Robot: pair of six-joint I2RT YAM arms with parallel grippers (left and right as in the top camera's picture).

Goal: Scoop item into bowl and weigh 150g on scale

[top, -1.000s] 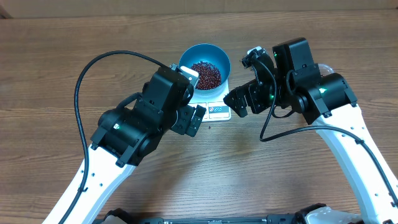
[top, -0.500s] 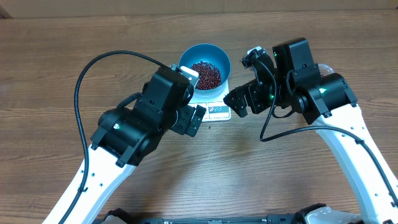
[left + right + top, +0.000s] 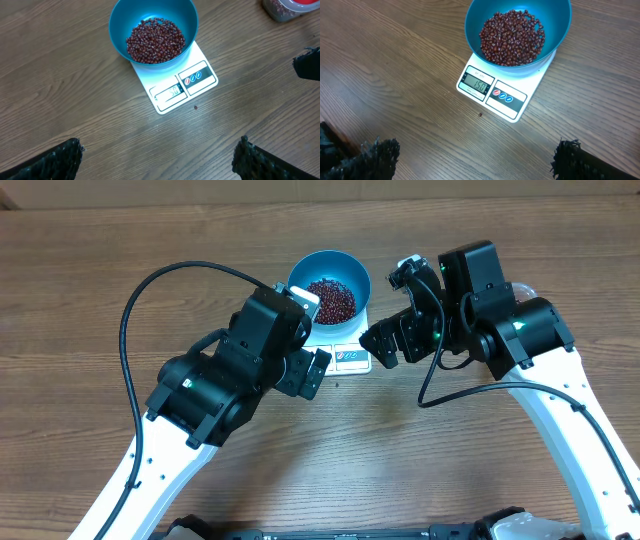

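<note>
No change against the earlier overhead frames: both arms, bowl and scale sit where they were.

Left pincer (image 3: pixel 159 145): spread wide, holding nothing. Its dark, rough-textured fingertips (image 3: pixel 60 159) flank the lower edge of the left wrist view. Right pincer (image 3: pixel 479 146): likewise spread and empty. Both hang above the surface (image 3: pixel 80 280), one at each side of the scale, near it but apart from it.

Bowl (image 3: pixel 557 25): round, smooth, bright blue. It stands on the scale (image 3: pixel 506 97), covering the far part of the platform, with its rim overhanging.

Beans (image 3: pixel 512 37): small, glossy, dark red-brown, in a loose heap across the bowl's bottom.

Scale: white, flat, rectangular with rounded corners. Display (image 3: pixel 476 84) reads 150, with a panel of round marks beside it. One stray bean (image 3: pixel 480 114) lies on the wood just off the display edge.

Surface: brown wood grain, matte.

Clear tub (image 3: pixel 280 10): beans inside, cut off by the top right corner of the left wrist view, well apart from the scale.

Bare wood stretches left of the bowl and in front of the scale, between the two pincers. A black cable (image 3: pixel 150 290) loops above the left arm.
</note>
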